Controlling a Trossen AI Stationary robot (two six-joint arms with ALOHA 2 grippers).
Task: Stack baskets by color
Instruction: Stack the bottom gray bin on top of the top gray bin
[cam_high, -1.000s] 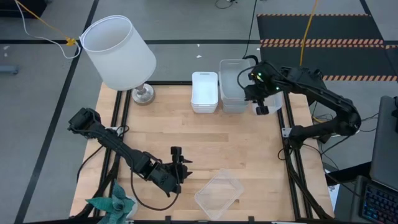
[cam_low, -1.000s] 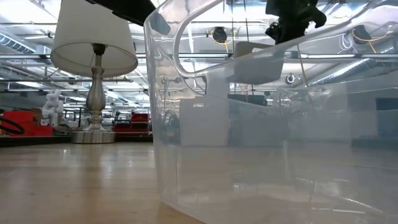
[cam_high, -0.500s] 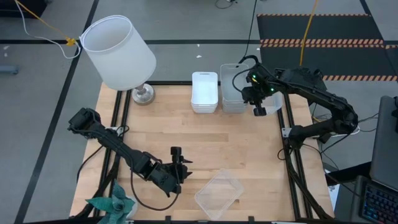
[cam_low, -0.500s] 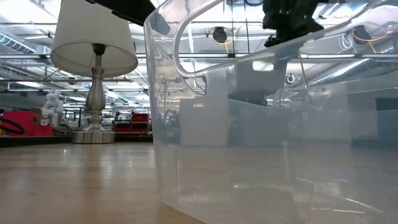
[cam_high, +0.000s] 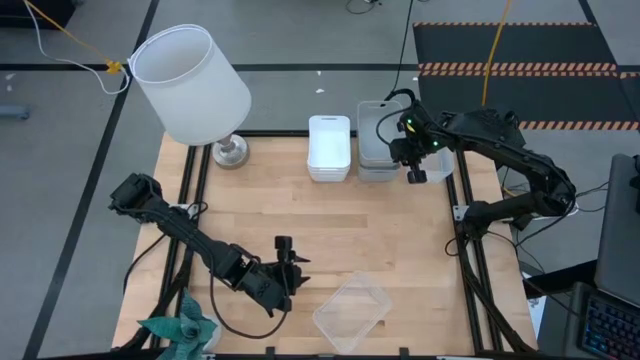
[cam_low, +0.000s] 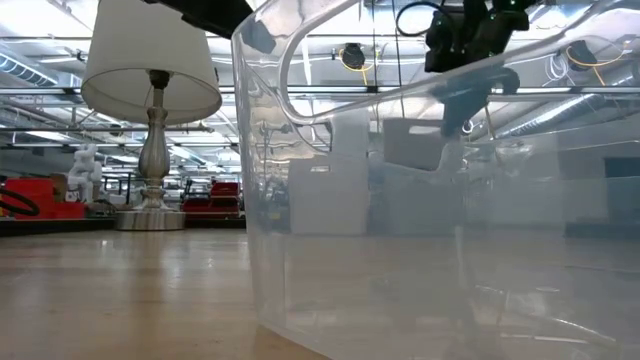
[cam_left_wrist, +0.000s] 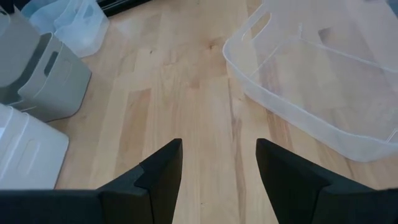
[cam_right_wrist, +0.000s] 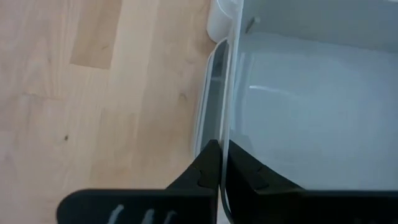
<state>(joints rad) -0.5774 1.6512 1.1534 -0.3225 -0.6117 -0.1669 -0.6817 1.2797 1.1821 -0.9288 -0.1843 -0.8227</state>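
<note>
Pale wood bench (cam_high: 340, 220) carries your white lampshade (cam_high: 190, 85), then rounded bins: a clear basket (cam_high: 351, 311) near the front, another at the right, a white stack (cam_high: 329, 147), a translucent grey stack beside it. Your right gripper (cam_right_wrist: 222, 163) pinches that stack's rim, jaws nearly closed. Left gripper (cam_left_wrist: 217, 155) hovers low, jaws spread, empty.

The clear basket (cam_low: 440, 200) fills the low view, blurring the stacks behind it.
</note>
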